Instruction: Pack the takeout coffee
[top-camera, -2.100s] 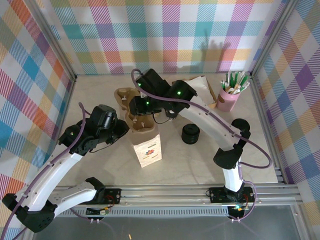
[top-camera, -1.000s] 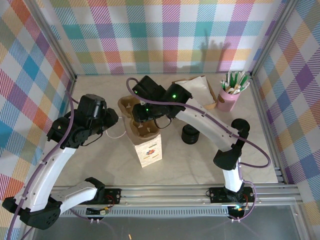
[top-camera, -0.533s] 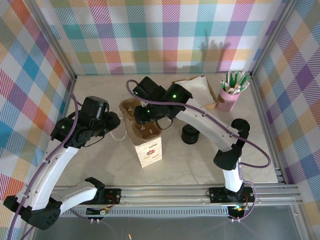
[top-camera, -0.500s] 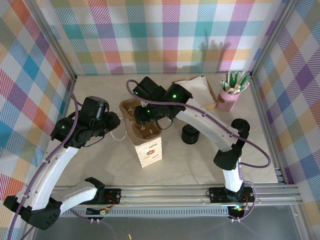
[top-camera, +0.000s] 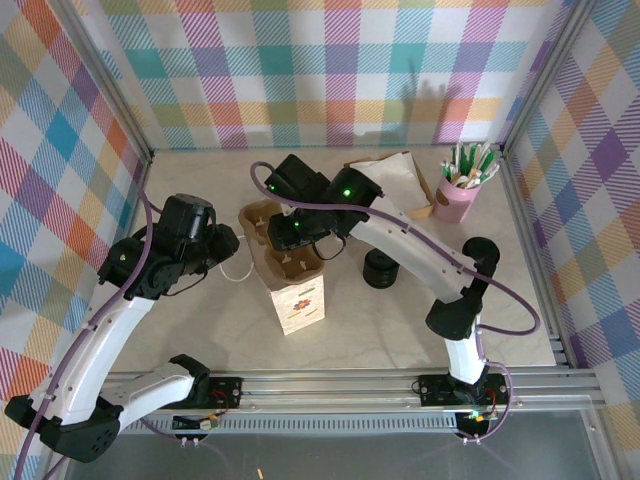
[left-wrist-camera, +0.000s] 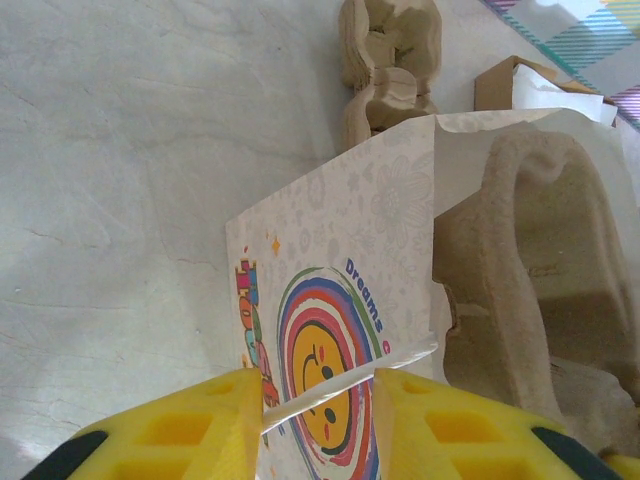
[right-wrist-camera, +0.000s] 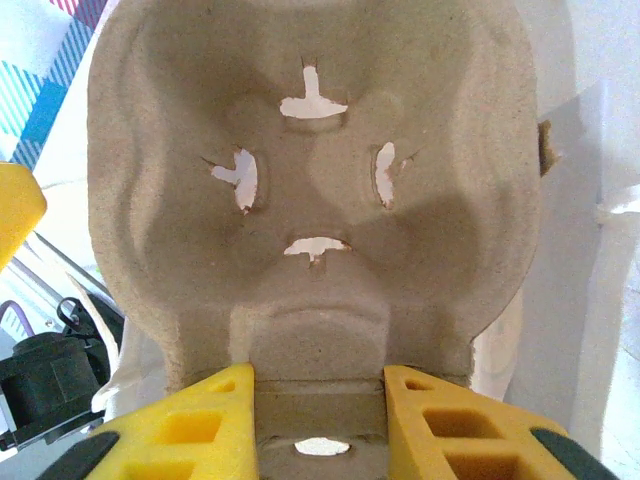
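The takeout coffee is out of view. A white paper bag (top-camera: 297, 298) with a rainbow smiley print stands upright at mid-table. My left gripper (top-camera: 228, 246) is at the bag's left side. In the left wrist view a white strip of the bag's rim runs between the yellow fingers of that gripper (left-wrist-camera: 318, 385), which is part open. My right gripper (top-camera: 296, 232) is shut on the middle of a brown pulp cup carrier (right-wrist-camera: 310, 170), holding it tilted in the bag's open mouth (left-wrist-camera: 540, 250).
More pulp carriers (top-camera: 256, 214) lie stacked just behind the bag. A squat stack of black lids (top-camera: 380, 268) sits right of it. A napkin box (top-camera: 398, 180) and a pink cup of straws (top-camera: 455, 196) stand at the back right.
My left gripper has edged left, away from the bag's rim. The right gripper has lowered the carrier a little at the bag's mouth, then held nearly still.
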